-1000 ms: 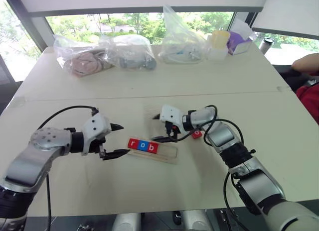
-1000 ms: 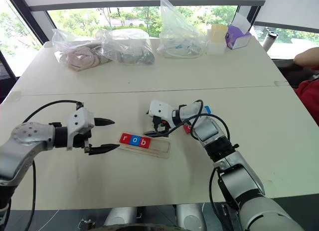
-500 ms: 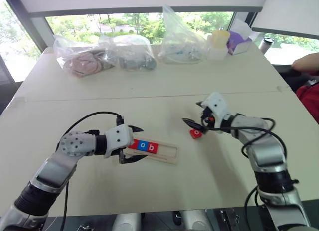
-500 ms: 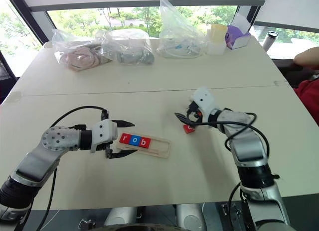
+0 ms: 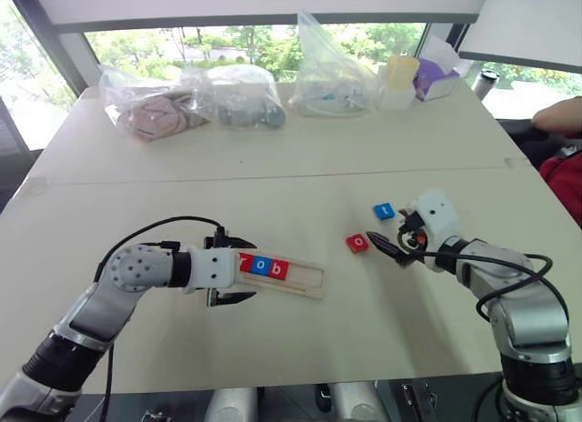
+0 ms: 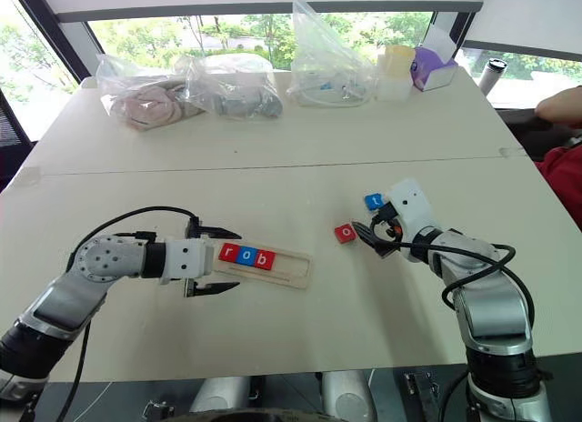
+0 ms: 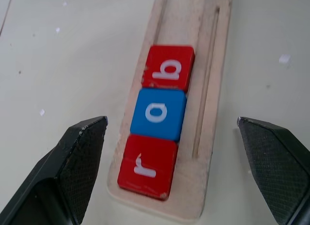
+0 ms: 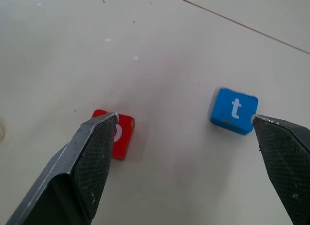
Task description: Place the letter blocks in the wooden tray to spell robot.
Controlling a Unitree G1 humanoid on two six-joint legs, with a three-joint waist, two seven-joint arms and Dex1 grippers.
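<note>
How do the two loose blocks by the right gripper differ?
The red o block is red, the blue t block blue. The o block lies nearer the wooden tray, the t block farther back. Both lie flat on the table, outside the tray, ungripped.

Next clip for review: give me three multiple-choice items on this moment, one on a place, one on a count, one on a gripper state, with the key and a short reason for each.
1. Where is the blue t block?
A. in the wooden tray
B. on the table beside the red o block
C. held by a gripper

2. How many letter blocks sit in the wooden tray?
A. two
B. three
C. five

3. The right gripper is:
A. open, holding nothing
B. shut on the t block
C. shut on the tray

Key: 1 B, it lies on the table near the red o block; 2 B, r, o, b fill one end; 3 A, its fingers stand apart around bare table.
</note>
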